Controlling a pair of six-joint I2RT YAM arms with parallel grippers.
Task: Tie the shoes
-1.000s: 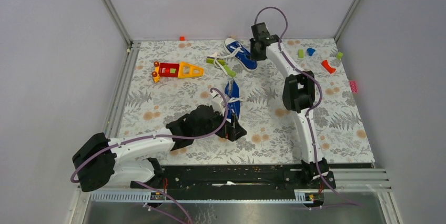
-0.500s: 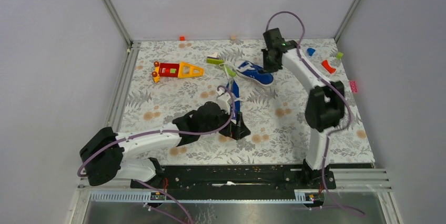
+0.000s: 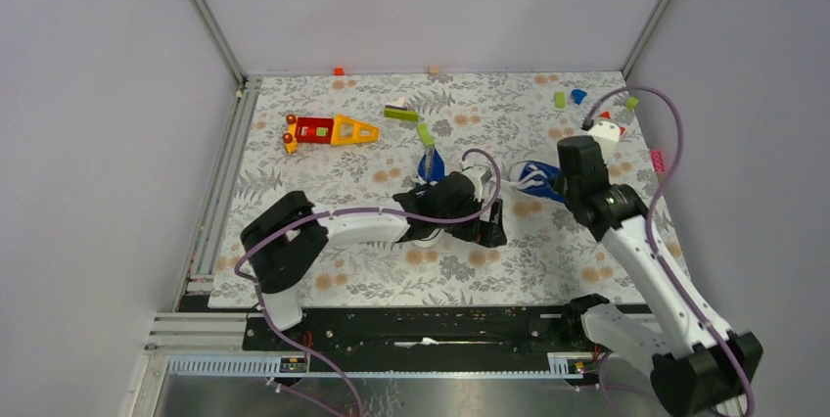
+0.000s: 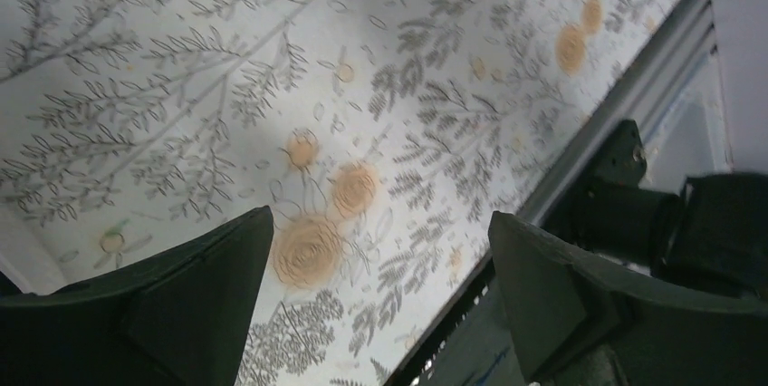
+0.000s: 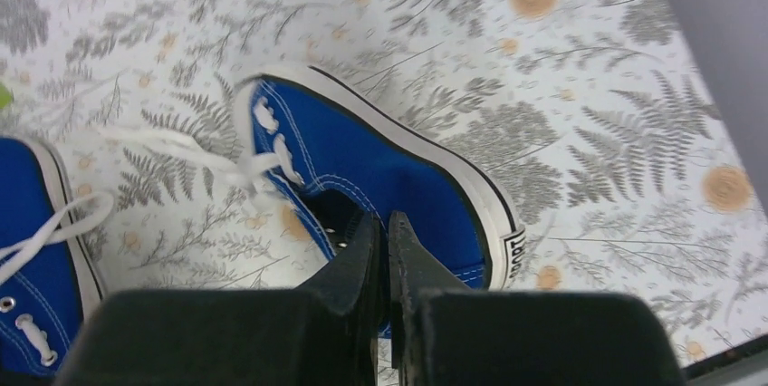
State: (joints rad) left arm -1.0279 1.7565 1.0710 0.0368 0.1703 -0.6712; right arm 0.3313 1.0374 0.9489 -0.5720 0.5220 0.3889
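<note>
One shoe lies mid-mat, the other is held up by the right gripper, both untied.

Overhead: we log the held shoe (image 3: 540,186) right at the right gripper (image 3: 563,187). Its long axis runs roughly across the table, with the toe and loose laces (image 3: 521,177) toward the left arm (image 3: 372,226) and the heel end under the right wrist. The other shoe (image 3: 431,161) lies just to the left, mostly hidden behind the left arm. Only its far end and a bit of its white near end show. The left gripper (image 3: 489,229) hovers on the near side, between the two shoes. The toy (image 3: 328,130) is well apart, far left on the mat (image 3: 294,202).

Left wrist: the fingers (image 4: 181,304) are spread wide. Only the flowered mat shows between them, and just the white edge of a shoe is in view at the left.

Right wrist: the right gripper (image 5: 382,223) is almost closed, pinching the rim of the held shoe (image 5: 389,164) at its opening, back toward the heel. The shoe runs up and left away from the fingers. Its laces (image 5: 172,145) trail slack toward the other shoe (image 5: 36,286) at the left edge.

Judgement: no knot is begun. The lace ends lie left of the held shoe, on the left gripper's side, so that free gripper looks nearer to take them.
</note>
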